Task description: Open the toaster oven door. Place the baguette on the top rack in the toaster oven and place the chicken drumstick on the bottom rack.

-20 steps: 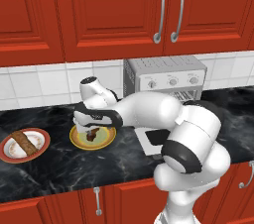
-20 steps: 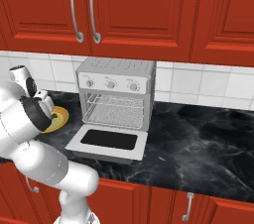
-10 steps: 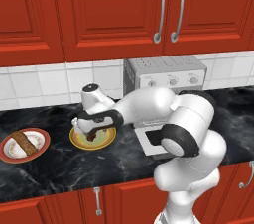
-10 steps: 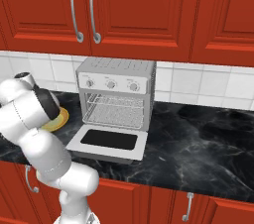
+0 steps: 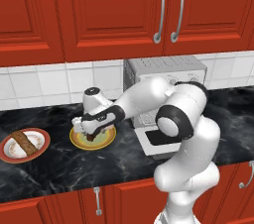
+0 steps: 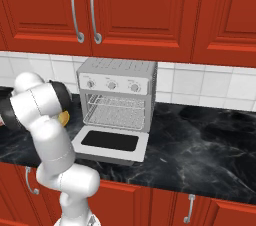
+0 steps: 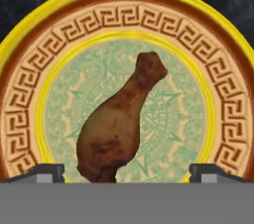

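Ahead of me: red wall cabinets (image 5: 99, 10) with curved silver handles (image 5: 159, 12). White tile backsplash (image 5: 44, 82) below them. Black marbled counter (image 6: 200, 140) runs the full width. Red base cabinets (image 6: 150, 202) underneath, small silver pulls (image 6: 189, 209). Even, flat lighting.

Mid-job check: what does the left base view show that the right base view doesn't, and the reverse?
Left base view: the open pincer over the chicken drumstick on the yellow plate, and the baguette on a red-rimmed plate. Right base view: the toaster oven cavity with its wire racks, three knobs, and the whole lowered toaster oven door. Both share the oven, open door, black counter and red cabinets.
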Robot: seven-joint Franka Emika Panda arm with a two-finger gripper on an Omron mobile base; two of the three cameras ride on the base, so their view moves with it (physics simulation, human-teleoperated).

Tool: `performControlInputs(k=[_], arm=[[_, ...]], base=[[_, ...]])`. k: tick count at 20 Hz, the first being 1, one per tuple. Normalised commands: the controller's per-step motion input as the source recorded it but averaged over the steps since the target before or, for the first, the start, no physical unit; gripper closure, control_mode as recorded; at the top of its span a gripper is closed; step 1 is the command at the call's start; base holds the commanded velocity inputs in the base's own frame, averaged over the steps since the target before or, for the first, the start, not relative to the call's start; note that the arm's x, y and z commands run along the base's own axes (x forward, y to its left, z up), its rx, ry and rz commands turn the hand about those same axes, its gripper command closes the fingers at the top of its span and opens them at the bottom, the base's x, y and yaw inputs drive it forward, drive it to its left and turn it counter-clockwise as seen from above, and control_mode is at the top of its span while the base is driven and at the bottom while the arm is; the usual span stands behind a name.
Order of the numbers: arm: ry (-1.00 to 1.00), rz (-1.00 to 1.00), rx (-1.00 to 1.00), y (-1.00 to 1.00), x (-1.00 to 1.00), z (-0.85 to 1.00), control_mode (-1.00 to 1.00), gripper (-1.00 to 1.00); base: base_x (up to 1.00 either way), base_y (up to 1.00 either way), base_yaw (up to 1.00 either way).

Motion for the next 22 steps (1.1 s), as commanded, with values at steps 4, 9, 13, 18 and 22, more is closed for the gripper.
performControlInputs(k=[4,9,13,18,22], arm=[[0.0,-0.14,0.0,0.08,0.26,-0.2,-1.0,-1.0],[0.0,-0.15,0.0,0.1,0.21,-0.09,-1.0,-1.0],[0.0,-0.15,0.0,0.0,0.15,-0.21,-1.0,-1.0],[0.01,-0.13,0.0,0.0,0.01,-0.12,-1.0,1.0],[-0.02,-0.01,0.0,-0.29,-0.16,0.23,-1.0,1.0]], base=[[0.0,0.0,0.0],[0.0,0.0,0.0],[0.0,0.0,0.0],[0.0,0.0,0.0],[0.0,0.0,0.0]])
